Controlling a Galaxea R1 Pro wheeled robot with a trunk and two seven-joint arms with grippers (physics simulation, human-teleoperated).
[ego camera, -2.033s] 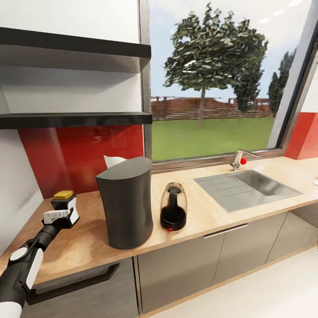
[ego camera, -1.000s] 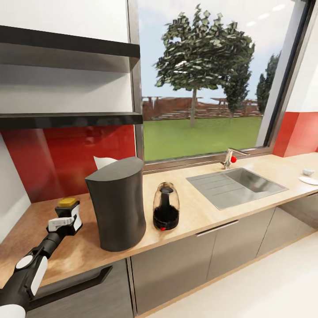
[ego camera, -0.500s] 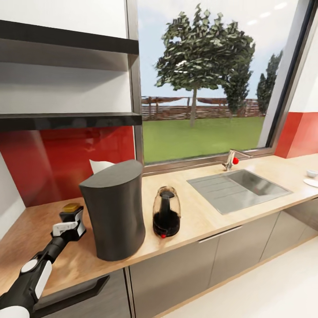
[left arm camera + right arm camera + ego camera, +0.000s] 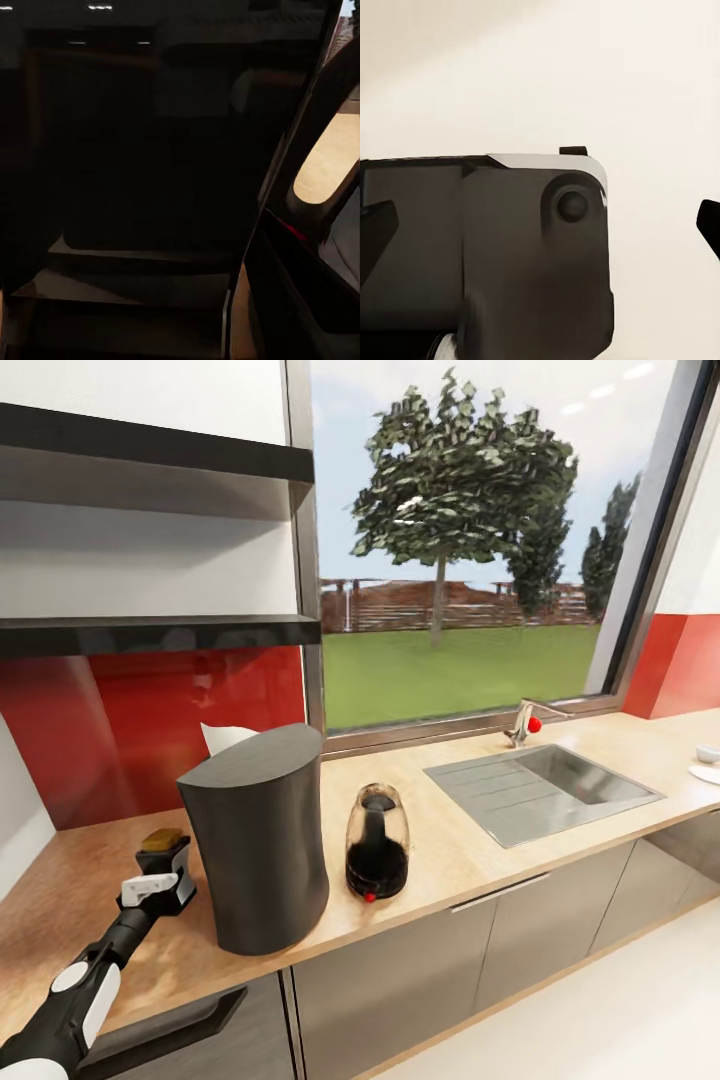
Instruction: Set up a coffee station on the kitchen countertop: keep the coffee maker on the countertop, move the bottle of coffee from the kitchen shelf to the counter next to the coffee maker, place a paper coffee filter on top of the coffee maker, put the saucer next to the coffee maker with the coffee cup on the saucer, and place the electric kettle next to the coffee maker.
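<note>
Wooden countertop (image 4: pixel 470 855): runs beneath a wide window (image 4: pixel 470 550), red backsplash (image 4: pixel 150 730) and two dark shelves (image 4: pixel 160 632); steel sink (image 4: pixel 540 785) with tap (image 4: pixel 527 722) to the right. Dark coffee maker (image 4: pixel 258 840) upright near the front edge, white paper filter (image 4: pixel 222 737) showing behind its top. Electric kettle (image 4: pixel 376 843) just beside it. Left gripper (image 4: pixel 160 870) closed on yellow-lidded coffee bottle (image 4: pixel 165 855), lower and nearer the counter than half a second ago. Right gripper: state cannot be told.

one coffee maker (image 4: pixel 256 838), one kettle (image 4: pixel 376 845), two shelves (image 4: pixel 150 632)
</note>
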